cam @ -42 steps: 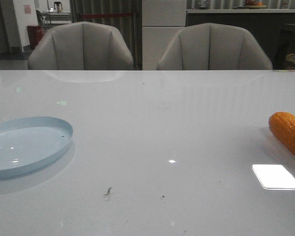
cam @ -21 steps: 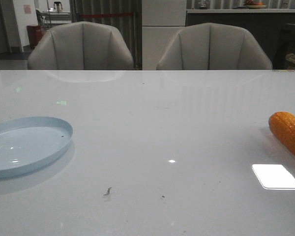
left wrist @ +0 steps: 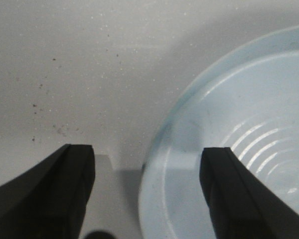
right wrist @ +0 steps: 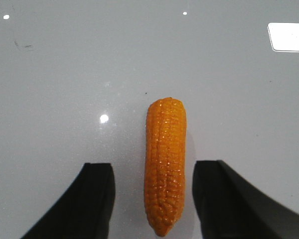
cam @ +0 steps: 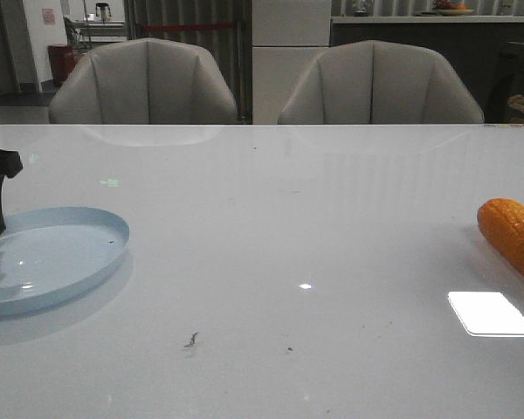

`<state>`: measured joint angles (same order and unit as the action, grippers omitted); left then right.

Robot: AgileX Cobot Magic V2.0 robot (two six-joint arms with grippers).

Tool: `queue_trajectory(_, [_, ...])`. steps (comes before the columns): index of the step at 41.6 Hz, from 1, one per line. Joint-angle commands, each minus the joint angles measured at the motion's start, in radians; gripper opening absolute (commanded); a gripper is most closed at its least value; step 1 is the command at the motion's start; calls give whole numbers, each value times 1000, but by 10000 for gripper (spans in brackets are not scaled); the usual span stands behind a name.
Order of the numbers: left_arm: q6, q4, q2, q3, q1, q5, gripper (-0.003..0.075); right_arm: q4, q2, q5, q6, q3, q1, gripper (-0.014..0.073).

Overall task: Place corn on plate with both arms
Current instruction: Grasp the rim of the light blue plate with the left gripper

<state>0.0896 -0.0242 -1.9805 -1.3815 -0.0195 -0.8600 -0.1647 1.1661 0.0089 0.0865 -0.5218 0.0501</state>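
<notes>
Since a second ago your left gripper (left wrist: pixel 147 194) has arrived, spread astride the plate (cam: pixel 70 279) rim, while your right gripper (right wrist: pixel 152 199) brackets the ungrasped corn (right wrist: pixel 165 162), jaws spread

One corn (cam: pixel 513 236) cob lies on the bench (cam: pixel 314 227). One pale blue plate (cam: pixel 44 258) sits there too. Two end effectors show, each with two dark fingers: the left end effector (left wrist: pixel 147 199) and the right end effector (right wrist: pixel 153 204). Two grey chairs stand beyond the far edge, the left chair (cam: pixel 142 83) and the right chair (cam: pixel 380 85).
</notes>
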Motion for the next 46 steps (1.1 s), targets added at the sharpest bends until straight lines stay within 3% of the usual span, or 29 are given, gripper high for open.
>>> queue_trajectory(1, [-11,0,30,-31,1,8,493,-4,-18,-67,2,-33,-1,468])
queue_trajectory(7, [-11,0,7,-31,1,8,490,-4,-18,-67,2,-33,-1,468])
queue_trajectory(10, [-11,0,4,-31,1,8,447,-4,-18,-67,2,-33,-1,468])
queue_trajectory(19, [-11,0,4,-31,1,12,81,-4,-18,-67,2,-33,-1,467])
queue_trajectory(22, [-11,0,4,-31,1,12,112,-4,-18,-67,2,-33,-1,467])
queue_trajectory(31, [-11,-4,4,-78,1,-73,94,-4,-18,-67,2,-33,-1,467])
queue_trajectory(46, [-7,-141,13,-410,-15,-242,94,-4,-18,-67,2,-33,-1,466])
